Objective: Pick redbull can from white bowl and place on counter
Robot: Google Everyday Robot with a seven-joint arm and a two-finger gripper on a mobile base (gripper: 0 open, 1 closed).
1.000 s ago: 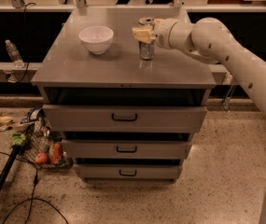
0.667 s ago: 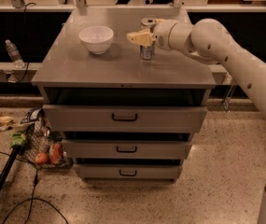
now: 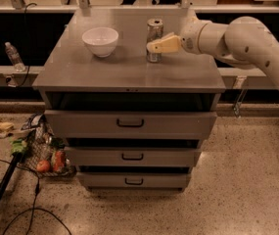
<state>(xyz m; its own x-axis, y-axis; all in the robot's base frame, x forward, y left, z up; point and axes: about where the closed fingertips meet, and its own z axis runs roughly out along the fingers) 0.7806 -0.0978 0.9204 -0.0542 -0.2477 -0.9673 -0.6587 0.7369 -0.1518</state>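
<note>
1. The redbull can [image 3: 154, 27] stands upright on the counter [image 3: 129, 75], about midway between the back and front edges and a little right of the middle. It is out of the white bowl [image 3: 100, 39], which sits left of the middle, well apart from the can.
2. The gripper [image 3: 157, 44] reaches in from the right edge and lies across the can's lower half (its near side hides part of the can). It is open and has let go of the can.
3. As I judge it, 1 step is left: draw back.
4. The can is tall and slim, so a sideways pull-out while touching it could tip it.
5. A tipped can could roll off the right edge.
</note>
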